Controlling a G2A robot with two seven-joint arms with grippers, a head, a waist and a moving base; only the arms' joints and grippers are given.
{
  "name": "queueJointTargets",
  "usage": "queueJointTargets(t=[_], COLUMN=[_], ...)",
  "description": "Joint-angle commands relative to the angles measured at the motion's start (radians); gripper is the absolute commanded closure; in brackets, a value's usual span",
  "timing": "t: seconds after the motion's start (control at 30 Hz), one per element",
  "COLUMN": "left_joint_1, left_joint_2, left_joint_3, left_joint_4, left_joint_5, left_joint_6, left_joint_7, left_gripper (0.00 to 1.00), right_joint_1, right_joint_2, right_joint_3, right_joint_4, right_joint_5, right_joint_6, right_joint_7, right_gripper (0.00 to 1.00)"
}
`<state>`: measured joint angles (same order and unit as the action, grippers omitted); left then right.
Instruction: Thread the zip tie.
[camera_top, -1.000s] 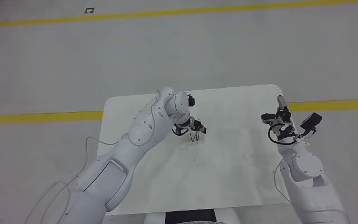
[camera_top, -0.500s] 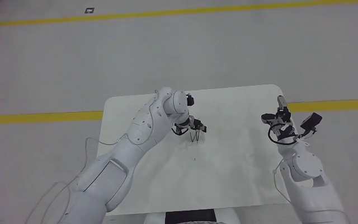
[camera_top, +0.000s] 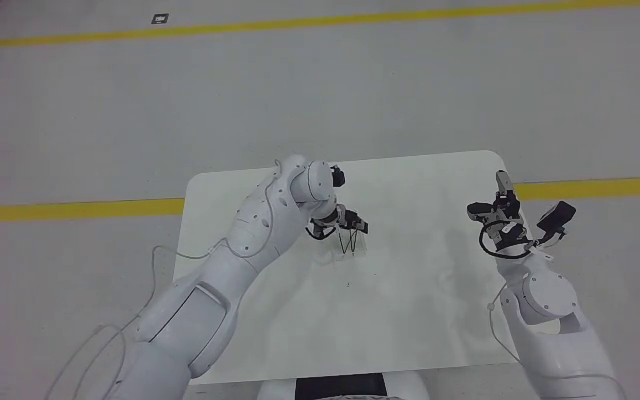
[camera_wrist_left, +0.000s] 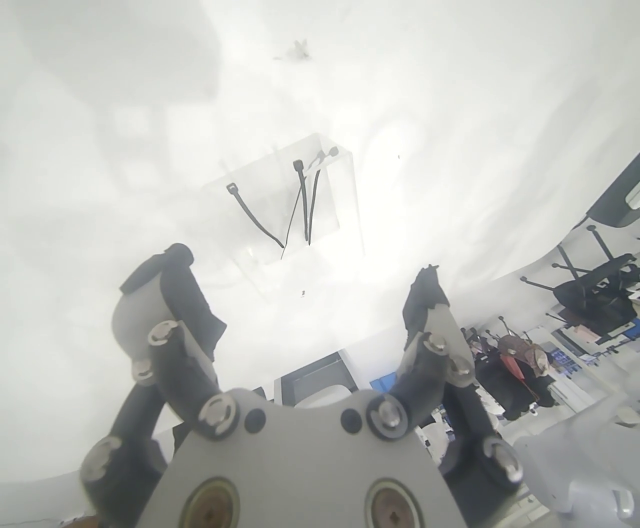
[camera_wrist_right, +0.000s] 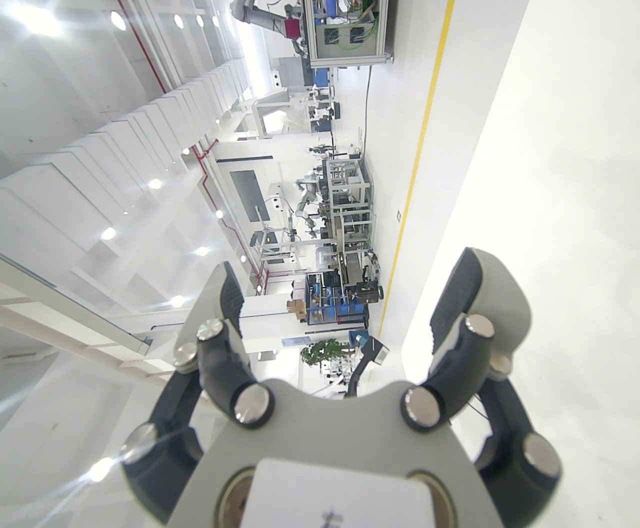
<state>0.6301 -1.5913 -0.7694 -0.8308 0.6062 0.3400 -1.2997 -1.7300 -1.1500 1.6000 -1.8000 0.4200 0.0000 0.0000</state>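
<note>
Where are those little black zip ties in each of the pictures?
Top view: zip ties midway across the table, right beside the left hand.
Left wrist view: zip ties leaning in a clear box, beyond the open left hand.
Right wrist view: the right hand faces the hall.
Shared landmark: the left hand, next to the ties.

Zip ties (camera_wrist_left: 300, 200) in box (camera_wrist_left: 351, 190) on table (camera_top: 420, 300); left gripper (camera_wrist_left: 302, 270) beside box; right gripper (camera_wrist_right: 345, 265) far right.
</note>
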Motion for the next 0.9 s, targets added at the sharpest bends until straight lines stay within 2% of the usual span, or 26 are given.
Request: queueJointTargets(t=[0.0, 0.03, 0.07, 0.1, 0.13, 0.23, 0.33, 0.37, 0.43, 0.77, 0.87], left_joint_1=[-0.001, -0.001, -0.001, -0.002, -0.002, -0.003, -0.005, -0.006, -0.008, -0.029, -0.037], left_joint_2=[-0.005, -0.007, -0.009, -0.011, -0.014, -0.021, -0.03, -0.033, -0.041, -0.096, -0.111], left_joint_3=[-0.005, -0.007, -0.011, -0.014, -0.016, -0.027, -0.037, -0.039, -0.044, -0.067, -0.076], left_joint_4=[0.0, 0.0, 0.001, 0.001, 0.001, 0.001, 0.007, 0.011, 0.024, 0.126, 0.159], left_joint_5=[0.008, 0.012, 0.018, 0.022, 0.027, 0.044, 0.062, 0.07, 0.09, 0.155, 0.165], left_joint_6=[0.0, 0.0, 0.0, 0.0, 0.0, 0.0, 0.0, 0.0, 0.0, 0.0, 0.0], left_joint_7=[-0.005, -0.009, -0.013, -0.015, -0.019, -0.029, -0.04, -0.046, -0.051, -0.057, -0.053], left_gripper=[0.07, 0.15, 0.19, 0.29, 0.43, 0.58, 0.62, 0.66, 0.67, 0.67, 0.7], right_joint_1=[0.0, 0.0, 0.0, 0.0, 0.0, 0.0, 0.0, 0.0, 0.0, 0.0, 0.0], right_joint_2=[0.0, 0.0, 0.0, 0.0, 0.0, 0.0, 0.0, 0.0, 0.0, 0.0, 0.0], right_joint_3=[0.0, 0.0, 0.0, 0.0, 0.0, 0.0, 0.0, 0.0, 0.0, 0.0, 0.0], right_joint_4=[0.0, 0.0, 0.0, 0.0, 0.0, 0.0, 0.0, 0.0, 0.0, 0.0, 0.0], right_joint_5=[0.0, 0.0, 0.0, 0.0, 0.0, 0.0, 0.0, 0.0, 0.0, 0.0, 0.0], right_joint_6=[0.0, 0.0, 0.0, 0.0, 0.0, 0.0, 0.0, 0.0, 0.0, 0.0, 0.0], right_joint_7=[0.0, 0.0, 0.0, 0.0, 0.0, 0.0, 0.0, 0.0, 0.0, 0.0, 0.0], right_gripper=[0.0, 0.0, 0.0, 0.0, 0.0, 0.0, 0.0, 0.0, 0.0, 0.0, 0.0])
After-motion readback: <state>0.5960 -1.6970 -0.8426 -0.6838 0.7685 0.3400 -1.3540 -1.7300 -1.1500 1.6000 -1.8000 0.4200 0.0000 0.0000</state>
